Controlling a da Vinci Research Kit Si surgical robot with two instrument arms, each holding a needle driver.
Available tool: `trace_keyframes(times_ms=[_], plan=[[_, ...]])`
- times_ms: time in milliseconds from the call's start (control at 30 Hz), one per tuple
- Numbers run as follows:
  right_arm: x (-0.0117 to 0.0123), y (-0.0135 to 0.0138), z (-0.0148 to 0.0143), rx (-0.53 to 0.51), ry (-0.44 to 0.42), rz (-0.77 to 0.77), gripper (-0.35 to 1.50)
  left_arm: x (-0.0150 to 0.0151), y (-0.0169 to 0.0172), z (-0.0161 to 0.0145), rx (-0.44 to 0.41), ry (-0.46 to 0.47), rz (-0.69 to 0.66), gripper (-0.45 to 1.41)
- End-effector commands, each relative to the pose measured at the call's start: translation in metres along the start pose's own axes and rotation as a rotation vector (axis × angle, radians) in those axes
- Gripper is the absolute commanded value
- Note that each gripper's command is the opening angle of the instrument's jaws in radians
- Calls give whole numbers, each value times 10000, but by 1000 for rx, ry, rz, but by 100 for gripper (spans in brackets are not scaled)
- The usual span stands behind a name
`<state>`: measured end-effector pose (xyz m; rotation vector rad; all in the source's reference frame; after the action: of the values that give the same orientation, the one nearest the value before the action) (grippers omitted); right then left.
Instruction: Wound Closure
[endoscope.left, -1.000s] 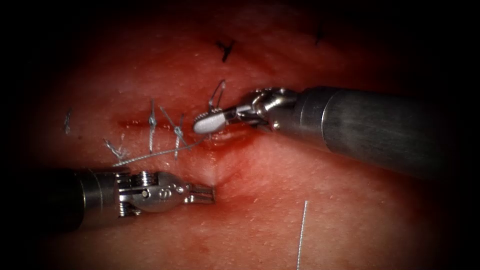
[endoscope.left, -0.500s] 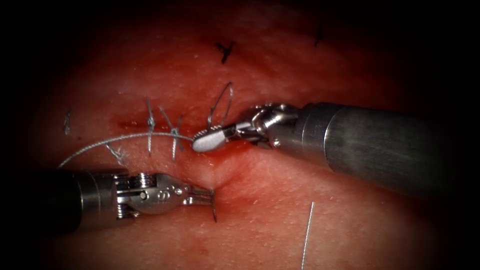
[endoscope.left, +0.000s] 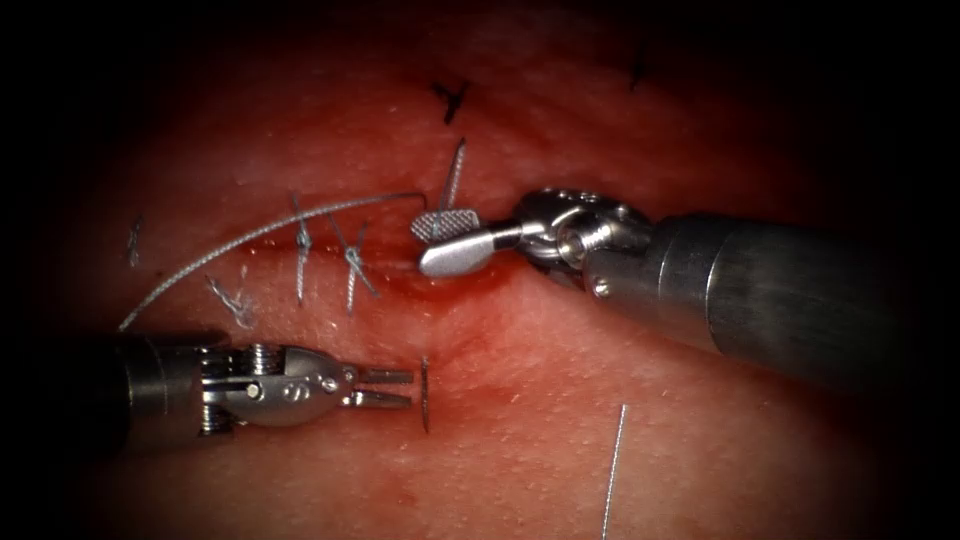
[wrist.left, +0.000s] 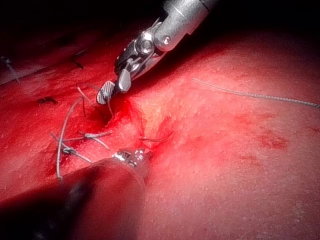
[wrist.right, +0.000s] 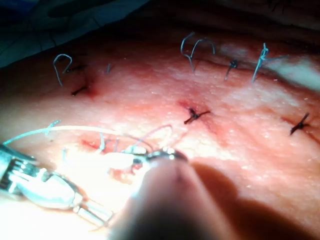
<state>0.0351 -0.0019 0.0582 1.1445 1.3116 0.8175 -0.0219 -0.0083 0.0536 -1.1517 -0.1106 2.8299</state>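
Note:
The tissue (endoscope.left: 620, 350) has a cut (endoscope.left: 440, 285) running across, with two stitches (endoscope.left: 302, 248) on its left part. My right tool (endoscope.left: 420, 246) hovers over the cut's right end with its jaws open; the thread (endoscope.left: 260, 232) arcs from the far left up to its upper jaw. A short length of the needle (endoscope.left: 424, 395) sticks up out of the tissue below the cut. My left tool (endoscope.left: 408, 388) lies just left of it, jaws slightly apart with nothing between them. The left wrist view shows the needle (wrist.left: 156, 138) beside the left jaws (wrist.left: 136, 156) and the right tool (wrist.left: 112, 90).
A loose piece of thread (endoscope.left: 612, 470) lies on the tissue at the lower right. Cut thread ends (endoscope.left: 450, 98) mark older stitches above the cut, and another frayed end (endoscope.left: 232, 300) lies left. Red fluid wets the cut. The right shaft (endoscope.left: 800, 290) crosses the right side.
The right jaws opened and let go of the thread, and that tool shifted right. The left tool drew back left, leaving the needle standing clear. The thread's arc rose.

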Motion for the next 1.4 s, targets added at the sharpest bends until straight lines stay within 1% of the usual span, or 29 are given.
trace_keyframes(times_ms=[33,67,167,267,400,600,667,800,1067,1133,1167,1267,1333,1400], plan=[[3,4,0,4,-6,-11,138,3,-4,8,16,23,22,-6],[2,3,-4,7,-9,-18,138,4,-7,7,31,45,36,-6],[-1,0,-13,14,-16,-30,133,5,-11,5,47,66,67,-6],[-3,-3,-22,20,-23,-47,133,6,-13,3,59,101,81,-1],[-3,-5,-36,9,-24,-80,131,7,-13,4,75,117,126,9],[-1,-2,-55,-20,-23,-181,131,15,-20,-2,112,165,130,24],[0,0,-59,-32,-19,-221,131,19,-24,-3,130,188,122,20],[0,5,-59,-46,-35,-259,131,31,-28,1,148,232,123,22],[-1,7,-54,-50,-33,-262,131,41,-30,17,151,261,127,22],[-1,7,-53,-51,-33,-268,128,42,-31,19,157,269,128,26],[-2,7,-53,-51,-33,-269,128,42,-32,20,157,269,128,32],[-4,7,-51,-52,-33,-271,125,40,-36,22,163,281,128,41],[-5,8,-51,-53,-33,-271,125,40,-37,22,174,281,127,39],[-5,8,-50,-53,-32,-271,125,39,-39,23,179,280,127,32]])
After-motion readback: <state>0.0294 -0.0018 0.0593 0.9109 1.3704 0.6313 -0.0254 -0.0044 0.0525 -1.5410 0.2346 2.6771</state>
